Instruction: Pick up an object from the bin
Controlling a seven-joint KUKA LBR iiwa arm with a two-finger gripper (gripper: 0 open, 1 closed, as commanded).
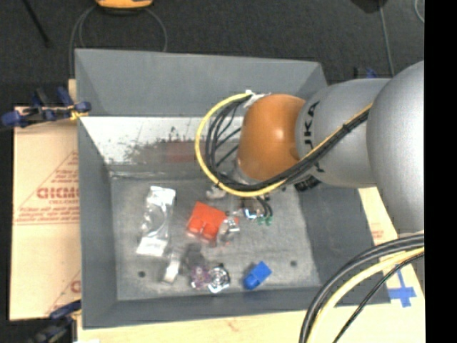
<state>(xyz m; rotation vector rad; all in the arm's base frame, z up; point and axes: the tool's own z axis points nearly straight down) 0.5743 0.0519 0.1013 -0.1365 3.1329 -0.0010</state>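
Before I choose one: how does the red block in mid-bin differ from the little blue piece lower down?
Colour: the red block is orange-red, while the blue piece is bright blue. Size: the red block looks clearly larger than the blue piece. Place: the red block lies mid-floor, just below the arm's orange cover, while the blue piece lies farther off, near the lower wall. Both look solid and blocky.

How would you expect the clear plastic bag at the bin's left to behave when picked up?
The bag looks crumpled and thin, so it is probably floppy and light. Its glossy film may slip from a pinch. It lies flat on the bin floor, so it is unlikely to roll.
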